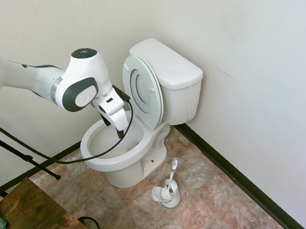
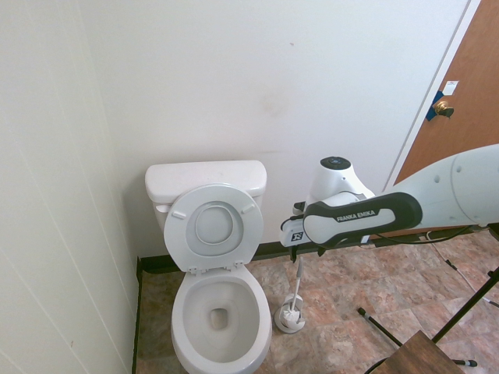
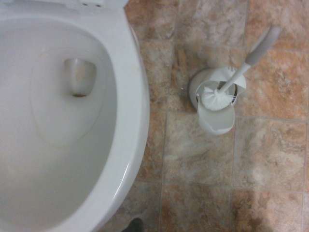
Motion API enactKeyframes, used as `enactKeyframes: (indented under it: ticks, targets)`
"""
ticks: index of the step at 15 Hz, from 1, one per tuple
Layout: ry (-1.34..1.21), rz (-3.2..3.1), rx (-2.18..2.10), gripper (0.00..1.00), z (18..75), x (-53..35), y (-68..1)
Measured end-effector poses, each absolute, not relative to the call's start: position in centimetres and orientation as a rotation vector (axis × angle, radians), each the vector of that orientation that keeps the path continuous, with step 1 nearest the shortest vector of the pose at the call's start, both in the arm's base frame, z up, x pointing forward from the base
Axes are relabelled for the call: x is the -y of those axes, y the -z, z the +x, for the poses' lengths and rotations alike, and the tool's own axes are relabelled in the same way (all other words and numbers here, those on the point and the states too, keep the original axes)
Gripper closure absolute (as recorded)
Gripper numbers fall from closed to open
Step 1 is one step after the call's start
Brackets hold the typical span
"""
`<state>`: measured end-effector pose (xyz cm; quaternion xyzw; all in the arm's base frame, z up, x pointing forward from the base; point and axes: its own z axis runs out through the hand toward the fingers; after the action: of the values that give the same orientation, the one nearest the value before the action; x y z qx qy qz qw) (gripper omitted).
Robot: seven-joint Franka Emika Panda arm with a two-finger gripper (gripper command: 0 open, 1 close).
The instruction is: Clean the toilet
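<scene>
- Large white ceramic toilet: stands against the wall, seat and cover raised so you can reach the bowl.
- Gripper: released, empty, above the toilet's rim.
- White bristle brush: in its holder beside the toilet.

Soft, even light is filling the room, casting only faint shadows. The large white ceramic toilet is showing mild glare along its rim, and the wrist view is looking slightly soft.

White rounded arm with dark grey joint panels, "FRANKA EMIKA" lettering, and a looping black cable.
</scene>
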<state>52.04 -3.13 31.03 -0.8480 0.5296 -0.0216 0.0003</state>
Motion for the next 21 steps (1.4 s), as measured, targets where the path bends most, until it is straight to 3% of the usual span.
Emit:
enactKeyframes:
  ticks: [12, 21]
  targets:
    - [-0.026, -2.377, -2.058, 0.0, 61.3, 13.0, -17.7]
    - [-0.004, -2.278, -2.212, 0.0, 64.8, 17.6, -12.3]
